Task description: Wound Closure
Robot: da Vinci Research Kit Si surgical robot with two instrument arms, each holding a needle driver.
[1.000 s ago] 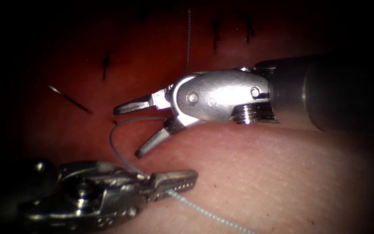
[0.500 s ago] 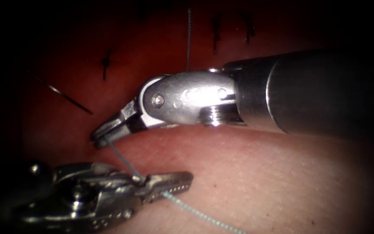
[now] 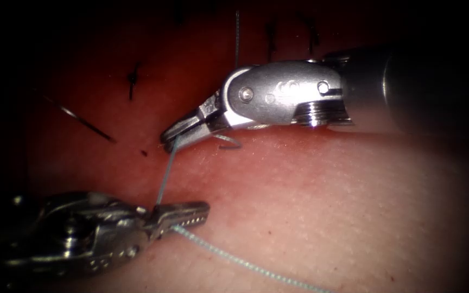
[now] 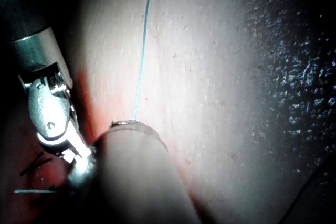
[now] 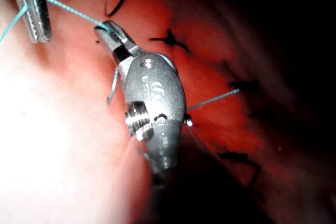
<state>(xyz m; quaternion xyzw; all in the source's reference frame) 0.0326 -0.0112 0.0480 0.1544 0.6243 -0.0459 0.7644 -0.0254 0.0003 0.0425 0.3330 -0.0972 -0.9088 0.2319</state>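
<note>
Both claws are clamped on the thread [image 3: 165,176]: our right tool [image 3: 170,137] pinches it at the far end, our left tool [image 3: 188,212] nearer, so the strand runs taut between them. Needle [image 3: 80,120] lies loose on the tissue [image 3: 321,206], far left.
</note>
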